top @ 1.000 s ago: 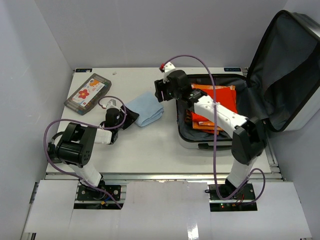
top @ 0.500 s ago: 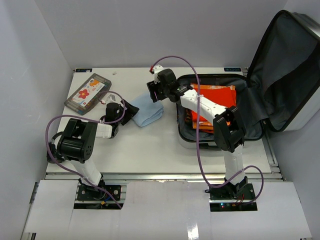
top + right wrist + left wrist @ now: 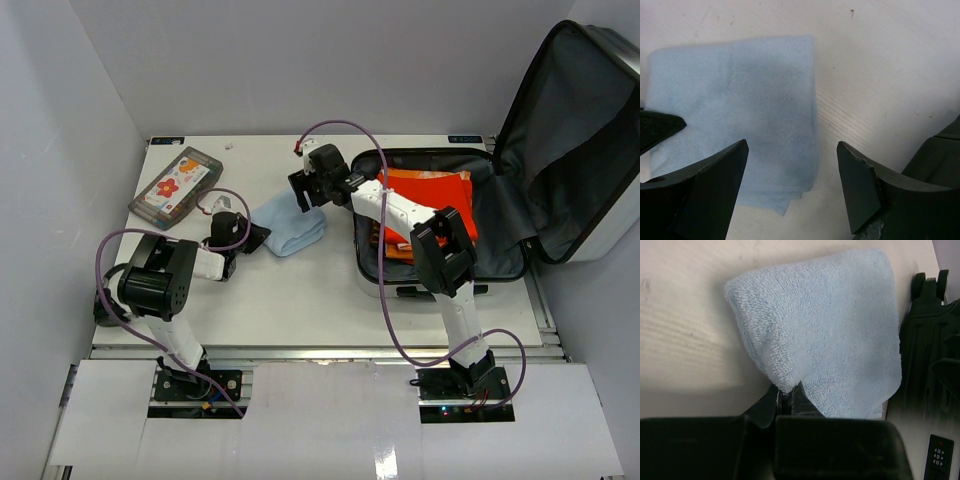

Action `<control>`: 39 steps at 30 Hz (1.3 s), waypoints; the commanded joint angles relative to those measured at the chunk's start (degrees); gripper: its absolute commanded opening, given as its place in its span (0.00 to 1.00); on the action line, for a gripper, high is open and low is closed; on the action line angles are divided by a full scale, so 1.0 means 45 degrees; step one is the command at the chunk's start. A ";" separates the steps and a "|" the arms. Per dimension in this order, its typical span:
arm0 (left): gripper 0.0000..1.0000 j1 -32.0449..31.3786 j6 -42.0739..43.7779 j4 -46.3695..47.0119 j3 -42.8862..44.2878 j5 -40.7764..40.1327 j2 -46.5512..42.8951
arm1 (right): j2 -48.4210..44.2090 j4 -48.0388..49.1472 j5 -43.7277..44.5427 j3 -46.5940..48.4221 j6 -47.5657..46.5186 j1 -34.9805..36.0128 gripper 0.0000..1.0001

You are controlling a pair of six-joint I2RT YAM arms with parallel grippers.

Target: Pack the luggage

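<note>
Now the luggage (image 3: 572, 140) is lying open at the right of the table (image 3: 300, 300), holding orange packets (image 3: 440, 186); the left gripper (image 3: 785, 401) is pinching a corner of the towel (image 3: 830, 335); the right gripper (image 3: 792, 150) is hovering spread above it.

The right hand (image 3: 791, 150) hangs wide open over a folded light-blue towel (image 3: 735, 100) on the pale surface (image 3: 880, 65) — one finger above cloth, one above bare wood. A dark wedge (image 3: 657, 127), perhaps the other hand, meets the towel's left edge.

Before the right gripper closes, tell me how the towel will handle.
Probably floppy: the towel is folded terry, so a one-edge lift should let it droop and unfold. Likely light; its fuzzy nap should resist slipping.
</note>
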 commanded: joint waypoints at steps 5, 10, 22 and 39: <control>0.00 -0.0027 0.0844 -0.1515 -0.1818 -0.0334 -0.2190 | 0.0596 0.0087 -0.1503 0.0530 0.0013 -0.0073 0.82; 0.00 -0.0007 0.1042 -0.1690 -0.1744 -0.0511 -0.2254 | 0.1374 -0.0027 -0.1895 0.0803 0.0463 -0.0068 0.82; 0.00 0.0032 0.1209 -0.1578 -0.1734 -0.0907 -0.2211 | 0.2161 -0.0491 -0.2061 0.0585 0.1425 -0.0073 0.73; 0.00 -0.0253 0.1987 -0.1686 -0.1008 0.1003 -0.3995 | -0.1969 0.0639 -0.1372 -0.2459 0.1284 0.0372 0.08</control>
